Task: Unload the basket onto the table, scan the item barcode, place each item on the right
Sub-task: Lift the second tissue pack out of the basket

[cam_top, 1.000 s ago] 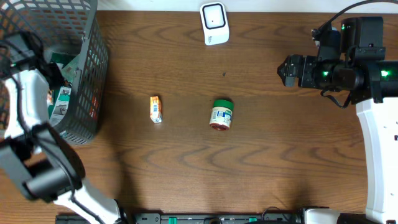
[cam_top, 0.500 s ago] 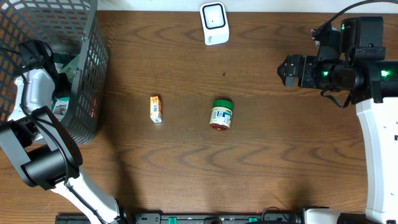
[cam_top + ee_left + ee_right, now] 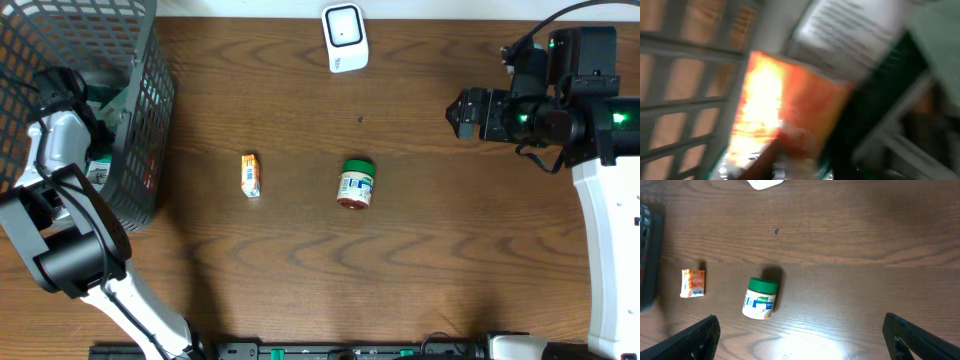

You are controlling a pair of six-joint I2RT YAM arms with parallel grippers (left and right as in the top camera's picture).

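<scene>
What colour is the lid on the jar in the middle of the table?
Green; the right wrist view shows the lid best, above the white body of the jar.

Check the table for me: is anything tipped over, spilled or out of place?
The green-lidded white jar lies on its side on the wooden table, lid toward the white scanner, so it could roll. Nothing looks spilled. The small orange packet lies flat to its left, apart from it.

Holds the right arm (image 3: 605, 215) up at the right side, with the right gripper (image 3: 801, 324) spread wide and empty. Reaches with the left arm (image 3: 62, 150) to the far left, wrist bent down; the left gripper (image 3: 80, 100) is slightly open, but too blurred to read whether it is moving.
</scene>
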